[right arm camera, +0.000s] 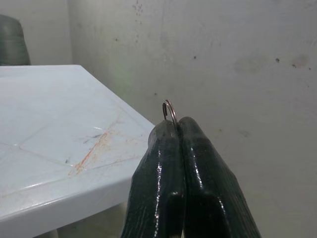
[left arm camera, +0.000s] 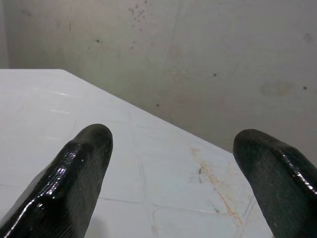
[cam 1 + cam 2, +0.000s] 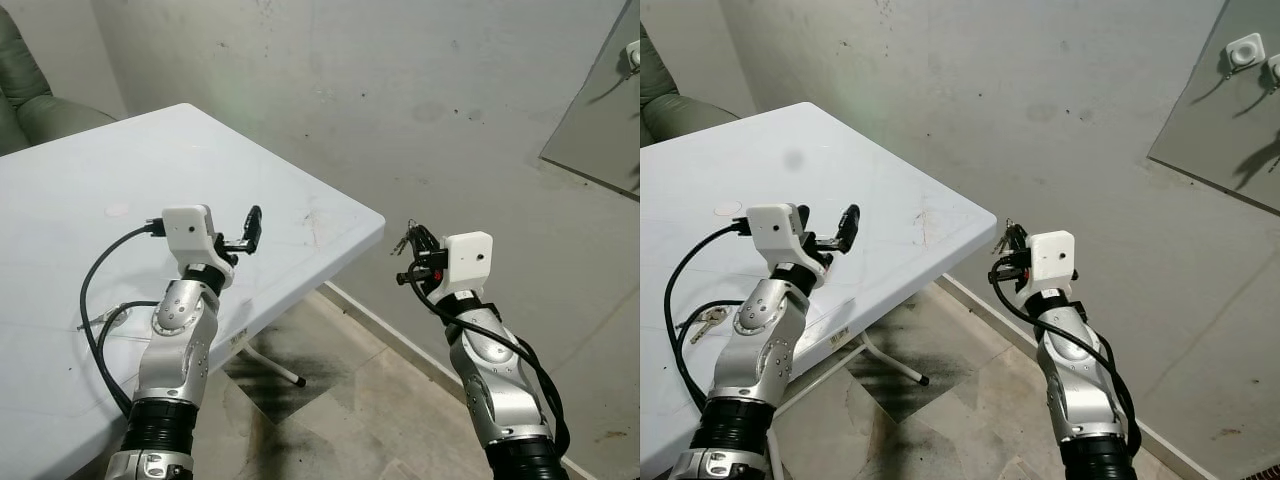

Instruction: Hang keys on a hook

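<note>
I find no legible brand, label or writing on any surface in view. My right gripper (image 3: 405,243) sits right of centre in the head views, raised in open air off the corner of the white table (image 3: 300,200) and in front of the stained grey wall (image 3: 420,90). Its fingers are pressed tightly together, and in the right wrist view a thin metal key ring (image 1: 169,110) stands up from between the fingertips (image 1: 171,130), so I record it as clamped on the keys (image 3: 1011,236); in the head views the bunch shows as a small dark cluster at the tip, too small to count. My left gripper (image 3: 248,228) is at centre left of the frame, held above the table top near its edge, touching nothing. The left wrist view shows its two fingers (image 2: 79,168) spread wide with bare table surface between them, holding nothing. A second key (image 3: 706,320) lies flat on the table at the lower left of the right eye view, beside the left arm's black cable (image 3: 675,290). A tilted grey panel (image 3: 1230,120) occupies the upper right, with a white hook (image 3: 1243,50) mounted on it, well apart from the right gripper. Part of a green armchair (image 3: 25,90) shows at the upper left.
</note>
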### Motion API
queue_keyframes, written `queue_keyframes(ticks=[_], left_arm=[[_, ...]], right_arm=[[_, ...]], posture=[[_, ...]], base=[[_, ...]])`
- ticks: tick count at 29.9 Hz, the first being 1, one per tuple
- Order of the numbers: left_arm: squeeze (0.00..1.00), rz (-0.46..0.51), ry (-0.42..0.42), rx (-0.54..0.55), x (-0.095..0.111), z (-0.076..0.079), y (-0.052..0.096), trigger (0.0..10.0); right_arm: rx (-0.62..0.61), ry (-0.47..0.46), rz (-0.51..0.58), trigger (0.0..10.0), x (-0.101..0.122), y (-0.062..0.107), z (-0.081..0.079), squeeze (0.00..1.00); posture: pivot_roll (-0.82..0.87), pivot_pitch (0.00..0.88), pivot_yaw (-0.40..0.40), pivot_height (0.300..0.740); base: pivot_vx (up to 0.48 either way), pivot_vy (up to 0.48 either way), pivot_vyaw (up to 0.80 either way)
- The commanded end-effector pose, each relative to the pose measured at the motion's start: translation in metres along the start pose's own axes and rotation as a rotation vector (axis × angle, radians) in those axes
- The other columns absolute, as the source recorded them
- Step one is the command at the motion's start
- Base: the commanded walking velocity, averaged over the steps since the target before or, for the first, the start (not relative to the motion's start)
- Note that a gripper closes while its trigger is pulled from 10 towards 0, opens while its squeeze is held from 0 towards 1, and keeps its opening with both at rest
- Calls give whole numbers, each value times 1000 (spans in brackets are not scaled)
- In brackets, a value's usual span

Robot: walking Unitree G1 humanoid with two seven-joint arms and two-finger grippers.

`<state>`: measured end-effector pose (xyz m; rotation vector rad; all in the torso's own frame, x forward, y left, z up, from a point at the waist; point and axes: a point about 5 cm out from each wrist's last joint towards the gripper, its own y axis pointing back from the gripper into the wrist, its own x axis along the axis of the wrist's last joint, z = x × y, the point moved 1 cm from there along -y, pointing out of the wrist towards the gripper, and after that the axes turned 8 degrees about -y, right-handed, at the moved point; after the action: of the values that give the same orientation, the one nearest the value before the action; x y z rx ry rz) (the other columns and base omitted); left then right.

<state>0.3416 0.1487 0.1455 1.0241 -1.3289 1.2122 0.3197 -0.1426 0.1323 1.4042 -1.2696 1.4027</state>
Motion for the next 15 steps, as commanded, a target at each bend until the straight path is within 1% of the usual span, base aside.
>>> queue_keyframes(ticks=[1, 13, 15], left_arm=[[0, 5, -6, -6, 3, 1, 0, 10000], [0, -8, -2, -8, 2, 1, -1, 10000], [0, -8, -2, -8, 2, 1, -2, 10000]], right_arm=[[2, 4, 34, 10000, 8, -1, 0, 0], [-15, -8, 15, 10000, 6, -2, 2, 0], [-17, -8, 13, 10000, 6, -2, 2, 0]], posture=[[0, 0, -16, 736], [1, 0, -17, 736], [1, 0, -16, 736]], base=[[289, 0, 0], [300, 0, 0], [300, 0, -413]])
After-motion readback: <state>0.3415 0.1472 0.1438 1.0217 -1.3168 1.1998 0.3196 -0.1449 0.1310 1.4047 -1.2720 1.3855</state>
